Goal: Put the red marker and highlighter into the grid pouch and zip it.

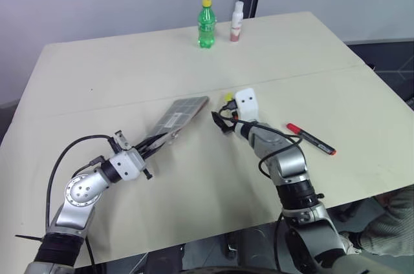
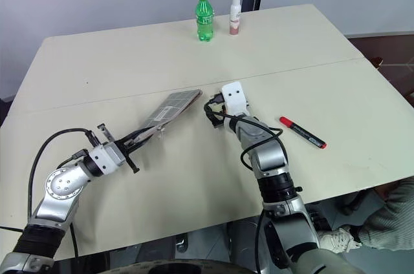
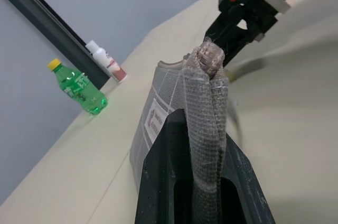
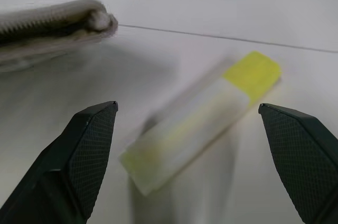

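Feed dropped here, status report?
Left end effector shut on grid pouch. Right end effector open around highlighter. Red marker untouched.

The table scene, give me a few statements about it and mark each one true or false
1. The left gripper is shut on the grid pouch. True.
2. The right gripper is shut on the highlighter. False: its jaws stand open with the highlighter lying on the table between them.
3. The red marker is inside the pouch. False: it lies on the table beside the right arm.
4. A green bottle stands upright at the table's far edge. True.
5. The highlighter has a yellow end. True.
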`<act>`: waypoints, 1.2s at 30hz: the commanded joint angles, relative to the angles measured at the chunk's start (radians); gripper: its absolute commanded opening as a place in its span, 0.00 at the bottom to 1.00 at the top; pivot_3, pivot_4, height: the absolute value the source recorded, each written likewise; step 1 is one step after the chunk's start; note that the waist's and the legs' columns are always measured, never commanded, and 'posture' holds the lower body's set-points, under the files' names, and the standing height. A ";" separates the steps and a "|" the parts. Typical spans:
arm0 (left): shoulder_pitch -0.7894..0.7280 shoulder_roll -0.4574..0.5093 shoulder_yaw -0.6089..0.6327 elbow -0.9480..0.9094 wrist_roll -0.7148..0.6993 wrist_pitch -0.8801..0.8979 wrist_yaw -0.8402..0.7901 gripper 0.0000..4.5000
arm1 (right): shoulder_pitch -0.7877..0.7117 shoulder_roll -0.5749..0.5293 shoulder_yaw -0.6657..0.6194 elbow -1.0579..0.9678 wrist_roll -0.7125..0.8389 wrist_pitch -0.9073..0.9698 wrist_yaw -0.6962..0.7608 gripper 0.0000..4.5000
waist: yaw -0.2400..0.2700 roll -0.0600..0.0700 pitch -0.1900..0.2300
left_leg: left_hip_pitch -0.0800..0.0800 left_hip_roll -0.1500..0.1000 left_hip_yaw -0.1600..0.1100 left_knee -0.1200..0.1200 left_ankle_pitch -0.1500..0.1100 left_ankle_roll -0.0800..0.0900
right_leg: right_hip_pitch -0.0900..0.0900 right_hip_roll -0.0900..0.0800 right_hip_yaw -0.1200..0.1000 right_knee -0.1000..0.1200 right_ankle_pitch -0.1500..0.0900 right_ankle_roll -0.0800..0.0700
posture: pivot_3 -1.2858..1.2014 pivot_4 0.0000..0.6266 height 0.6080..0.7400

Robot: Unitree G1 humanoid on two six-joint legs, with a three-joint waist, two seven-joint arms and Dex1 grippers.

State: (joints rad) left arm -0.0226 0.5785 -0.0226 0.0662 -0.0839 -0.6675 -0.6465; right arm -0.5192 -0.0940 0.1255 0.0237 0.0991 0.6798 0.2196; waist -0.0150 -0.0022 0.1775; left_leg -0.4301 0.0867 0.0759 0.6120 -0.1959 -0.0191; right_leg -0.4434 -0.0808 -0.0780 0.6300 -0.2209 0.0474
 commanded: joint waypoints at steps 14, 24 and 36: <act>0.001 -0.005 0.008 -0.039 0.018 -0.027 0.017 0.00 | -0.042 0.035 -0.004 0.110 -0.093 0.003 -0.126 0.99 | -0.002 0.000 0.000 | -0.003 0.001 0.001 -0.001 0.000 -0.001 | -0.001 -0.001 0.000 -0.005 0.000 0.000 | 0.52 0.24 1.00; -0.008 -0.008 0.004 -0.029 0.027 -0.039 0.017 0.00 | -0.011 0.048 -0.054 0.106 -0.068 0.005 -0.126 0.70 | -0.001 0.000 0.000 | -0.003 0.001 0.001 -0.002 0.000 0.000 | -0.002 -0.001 -0.002 -0.004 0.000 0.000 | 0.52 0.24 1.00; -0.017 -0.015 0.005 -0.056 -0.066 0.050 -0.017 0.00 | 0.098 -0.191 -0.022 -0.090 -0.081 -0.299 0.145 0.07 | 0.003 0.001 0.001 | -0.016 0.000 0.001 -0.003 0.001 0.002 | -0.010 -0.001 -0.003 -0.012 0.003 0.002 | 0.52 0.24 1.00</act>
State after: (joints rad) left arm -0.0298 0.5607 -0.0265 0.0558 -0.0932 -0.6426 -0.6527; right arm -0.4209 -0.2298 0.1051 0.0195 0.0321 0.4897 0.2954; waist -0.0118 -0.0014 0.1780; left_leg -0.4468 0.0862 0.0767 0.6097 -0.1949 -0.0162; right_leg -0.4549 -0.0819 -0.0807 0.6190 -0.2167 0.0502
